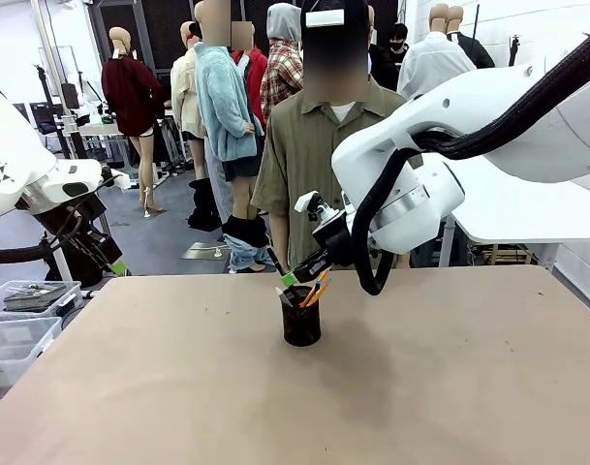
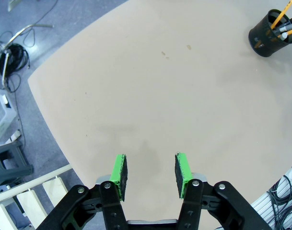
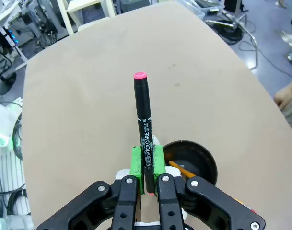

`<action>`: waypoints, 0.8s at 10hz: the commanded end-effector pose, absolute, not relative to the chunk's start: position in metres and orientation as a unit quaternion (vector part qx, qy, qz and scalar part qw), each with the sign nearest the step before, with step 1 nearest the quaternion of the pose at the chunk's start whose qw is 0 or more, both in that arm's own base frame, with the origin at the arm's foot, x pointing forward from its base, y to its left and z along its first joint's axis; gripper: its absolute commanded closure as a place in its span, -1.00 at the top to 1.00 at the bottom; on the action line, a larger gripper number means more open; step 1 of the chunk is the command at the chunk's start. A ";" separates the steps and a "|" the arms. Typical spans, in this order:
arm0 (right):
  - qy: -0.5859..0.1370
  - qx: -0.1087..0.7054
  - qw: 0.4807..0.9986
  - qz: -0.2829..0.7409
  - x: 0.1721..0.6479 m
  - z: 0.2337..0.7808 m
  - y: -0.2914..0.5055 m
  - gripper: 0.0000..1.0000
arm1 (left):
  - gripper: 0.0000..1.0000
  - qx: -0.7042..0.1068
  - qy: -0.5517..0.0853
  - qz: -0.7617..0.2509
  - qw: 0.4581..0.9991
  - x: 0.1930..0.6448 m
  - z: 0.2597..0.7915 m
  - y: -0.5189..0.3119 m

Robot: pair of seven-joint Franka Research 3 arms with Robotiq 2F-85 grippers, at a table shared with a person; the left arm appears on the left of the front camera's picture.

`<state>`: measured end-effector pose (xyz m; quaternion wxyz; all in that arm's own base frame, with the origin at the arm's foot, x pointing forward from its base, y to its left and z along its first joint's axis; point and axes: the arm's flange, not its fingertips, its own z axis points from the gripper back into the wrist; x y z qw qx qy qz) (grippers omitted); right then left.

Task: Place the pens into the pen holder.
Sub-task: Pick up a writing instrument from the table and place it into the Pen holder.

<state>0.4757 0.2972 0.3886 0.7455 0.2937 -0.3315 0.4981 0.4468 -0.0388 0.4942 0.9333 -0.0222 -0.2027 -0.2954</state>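
Black pen (image 3: 144, 125) is clamped in my right tool (image 3: 146, 162), its long axis slanting away from the holder (image 3: 189, 163) just beside and below it, so its lower end must tip toward that rim, while my left tool (image 2: 150, 175) hangs half-open, empty, well apart.

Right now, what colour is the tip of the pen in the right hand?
Pink, on a black pen held in the right hand; the right wrist view shows it best.
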 end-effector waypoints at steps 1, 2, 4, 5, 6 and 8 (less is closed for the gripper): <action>-0.324 0.288 0.753 0.495 0.483 0.387 0.302 -1.00 | 0.08 -0.014 -0.205 -0.292 0.934 0.448 0.495 -0.038; -0.320 0.290 0.753 0.497 0.486 0.384 0.301 -1.00 | 0.08 -0.014 -0.205 -0.292 0.934 0.448 0.495 -0.038; -0.316 0.286 0.754 0.500 0.490 0.378 0.297 -1.00 | 0.08 -0.014 -0.205 -0.292 0.934 0.448 0.495 -0.038; -0.311 0.290 0.754 0.501 0.492 0.375 0.296 -1.00 | 0.08 -0.014 -0.205 -0.292 0.934 0.448 0.495 -0.038; -0.311 0.283 0.756 0.501 0.494 0.373 0.296 -1.00 | 0.08 -0.014 -0.205 -0.292 0.934 0.448 0.495 -0.038; -0.327 0.285 0.744 0.509 0.496 0.375 0.296 -1.00 | 0.08 -0.014 -0.205 -0.292 0.934 0.448 0.495 -0.038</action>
